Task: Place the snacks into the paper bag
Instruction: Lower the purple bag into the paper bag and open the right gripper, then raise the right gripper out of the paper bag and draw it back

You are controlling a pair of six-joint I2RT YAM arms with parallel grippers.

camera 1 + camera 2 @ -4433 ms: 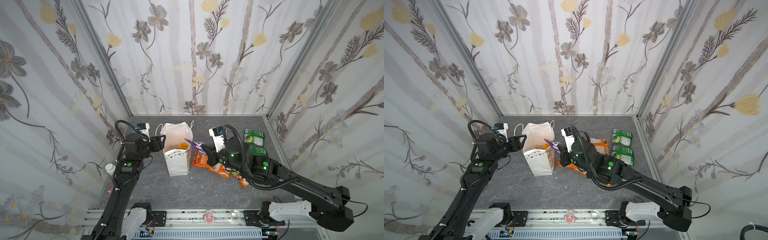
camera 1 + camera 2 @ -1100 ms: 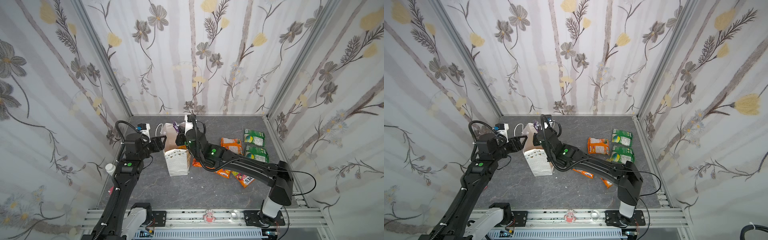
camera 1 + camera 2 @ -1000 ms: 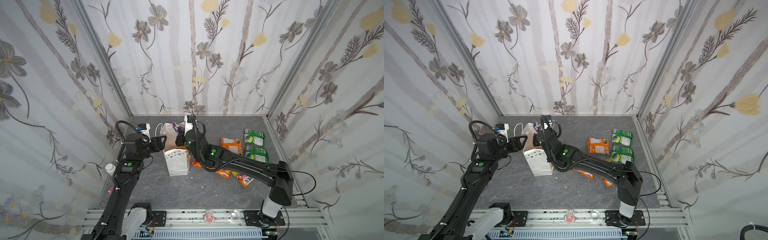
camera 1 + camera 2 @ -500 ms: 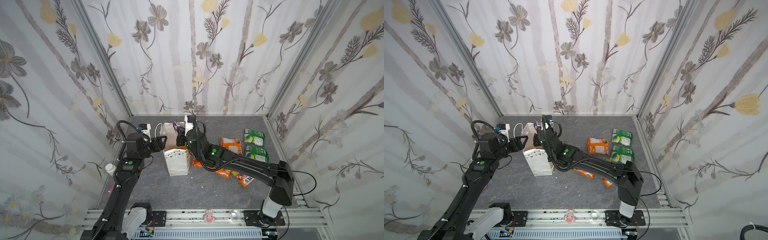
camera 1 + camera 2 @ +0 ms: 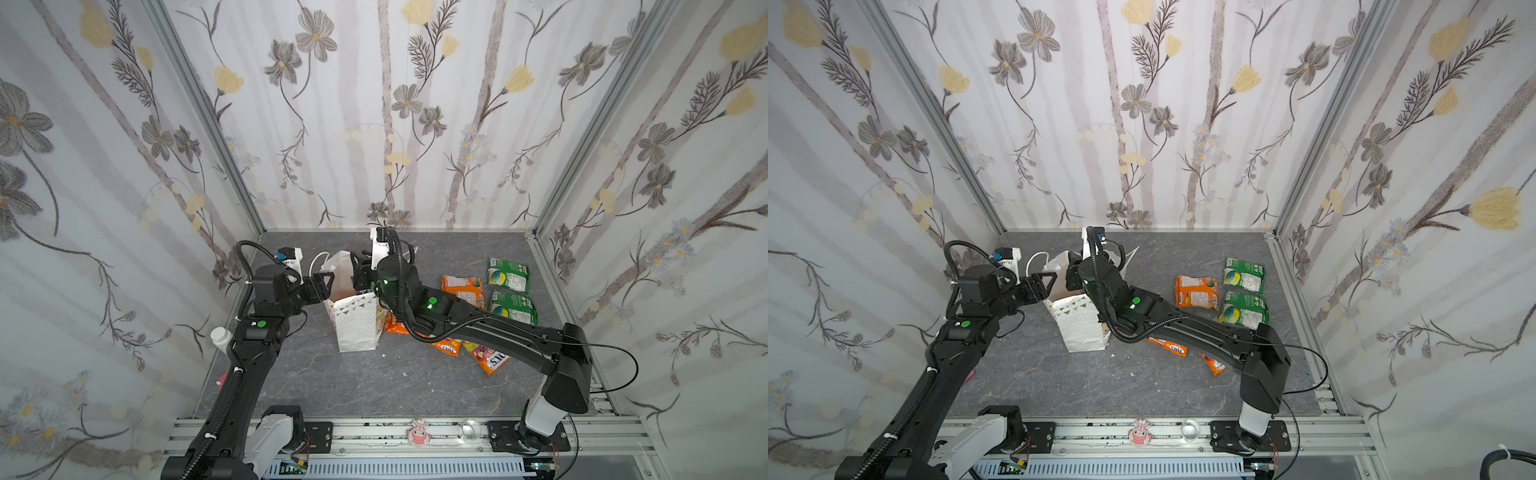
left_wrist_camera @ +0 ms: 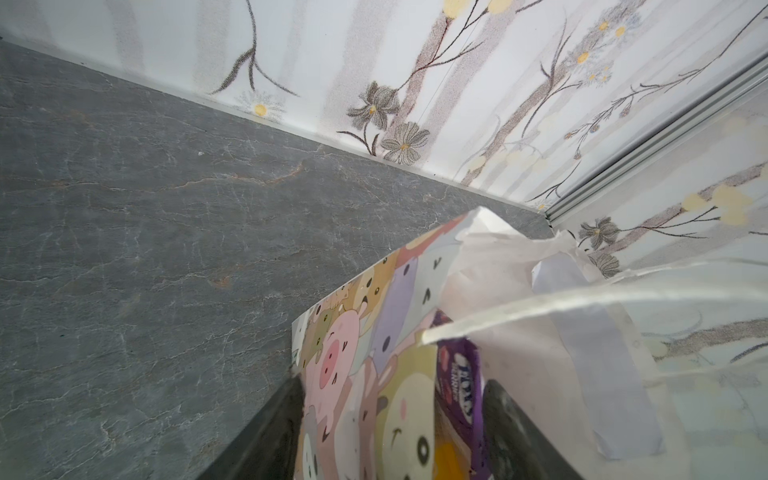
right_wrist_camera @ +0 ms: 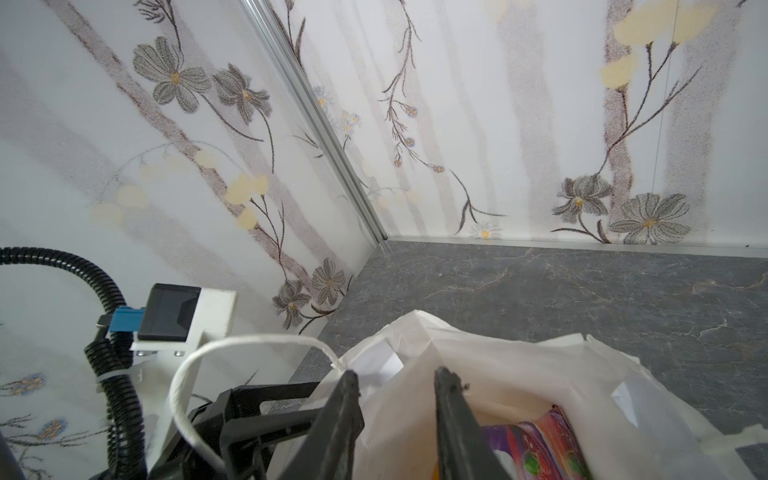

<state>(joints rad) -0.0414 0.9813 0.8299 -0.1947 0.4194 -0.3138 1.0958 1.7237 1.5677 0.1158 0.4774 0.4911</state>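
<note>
The white dotted paper bag (image 5: pixel 358 328) (image 5: pixel 1081 328) stands upright left of centre. My left gripper (image 5: pixel 327 283) (image 6: pixel 399 424) is part open astride its left wall, whose cartoon animals fill the left wrist view. My right gripper (image 5: pixel 358 274) (image 7: pixel 397 415) hangs open over the bag's mouth with nothing between its fingers. A purple packet (image 7: pixel 536 449) (image 6: pixel 457 374) lies inside the bag. On the table to the right lie other snacks: an orange packet (image 5: pixel 463 289), two green packets (image 5: pixel 508 275) (image 5: pixel 513 307), and orange packets (image 5: pixel 446 345) plus a FOX'S bag (image 5: pixel 490 359) partly under my right arm.
A small white bottle (image 5: pixel 220 336) stands by the left wall, with a pink scrap (image 5: pixel 222 378) nearer the front. My right arm (image 5: pixel 498 332) stretches low over the snacks on the right. Flowered walls close the table on three sides.
My right gripper has opened above the bag's mouth and the purple packet has dropped from it into the bag. My left gripper stays part open at the bag's wall.
</note>
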